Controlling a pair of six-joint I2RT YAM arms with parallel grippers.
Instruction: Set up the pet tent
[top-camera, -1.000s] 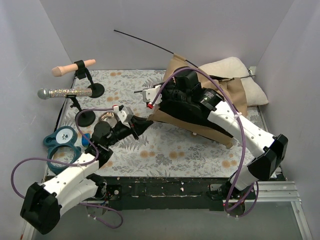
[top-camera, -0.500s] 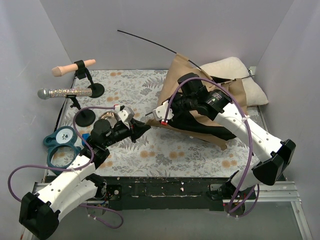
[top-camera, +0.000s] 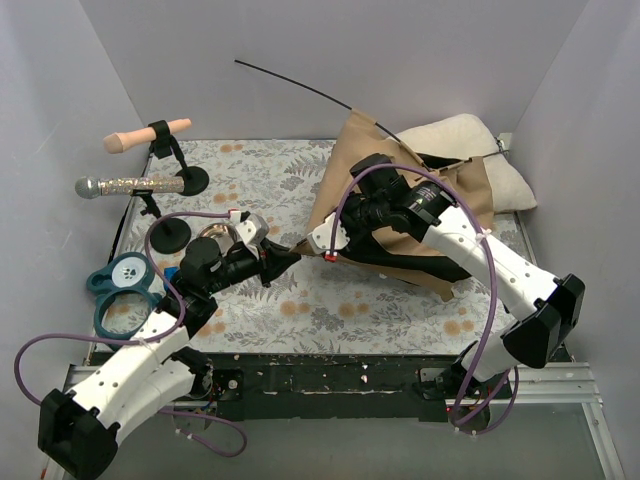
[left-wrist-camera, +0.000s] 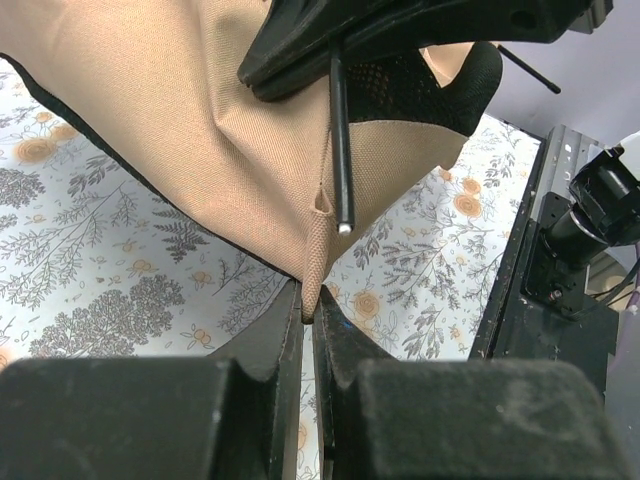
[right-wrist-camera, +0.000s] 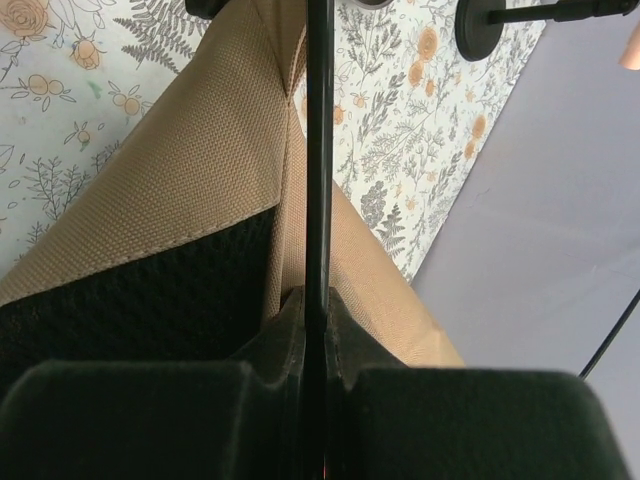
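Note:
The pet tent (top-camera: 400, 180) lies collapsed at the right of the mat, tan fabric with black mesh. My left gripper (top-camera: 289, 252) is shut on its near-left corner, and the left wrist view shows the fabric tip (left-wrist-camera: 309, 285) pinched between the jaws (left-wrist-camera: 308, 305). My right gripper (top-camera: 336, 238) is shut on a thin black pole (right-wrist-camera: 318, 150), held just above that corner. The pole's end (left-wrist-camera: 343, 226) hangs beside a small pocket in the seam. Tan fabric and mesh (right-wrist-camera: 180, 190) lie under the pole. Another pole (top-camera: 300, 85) sticks up to the back left.
A cream pillow (top-camera: 470, 140) lies behind the tent at the back right. At the left stand a microphone (top-camera: 125, 185) and a peach-coloured object (top-camera: 145, 135) on black stands, teal rings (top-camera: 122, 282) and a metal bowl (top-camera: 213, 234).
My right gripper has swung down and to the right with the pole, toward the tent corner held by my left gripper. The left gripper has shifted slightly toward the front.

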